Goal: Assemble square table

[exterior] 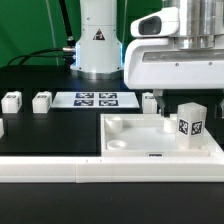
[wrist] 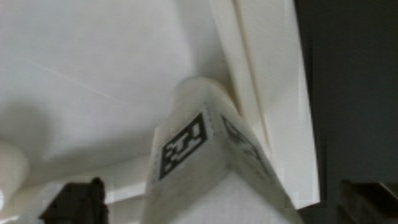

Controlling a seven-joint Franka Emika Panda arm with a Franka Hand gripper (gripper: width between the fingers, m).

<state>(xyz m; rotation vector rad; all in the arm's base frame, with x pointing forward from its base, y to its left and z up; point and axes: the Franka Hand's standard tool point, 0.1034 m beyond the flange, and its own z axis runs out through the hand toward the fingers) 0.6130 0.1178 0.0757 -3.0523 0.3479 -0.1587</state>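
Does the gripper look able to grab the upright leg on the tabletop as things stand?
Probably yes: the open gripper is right at the leg, with nothing blocking the way.

Leftmost leg: cut by the exterior view's left edge.
Fingertips: dark, cropped, wrist view.

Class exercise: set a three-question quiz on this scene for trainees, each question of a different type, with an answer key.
1. Fill in: the marker board carries ___ tags.
2. True or false: the pincer is shut on the upright leg.
3. Where does that leg stand? A on the marker board; B on the square table top, toward the exterior view's right; C in the air, clamped in the pincer.
Key: 1 four; 2 false, the jaws are open; 3 B.
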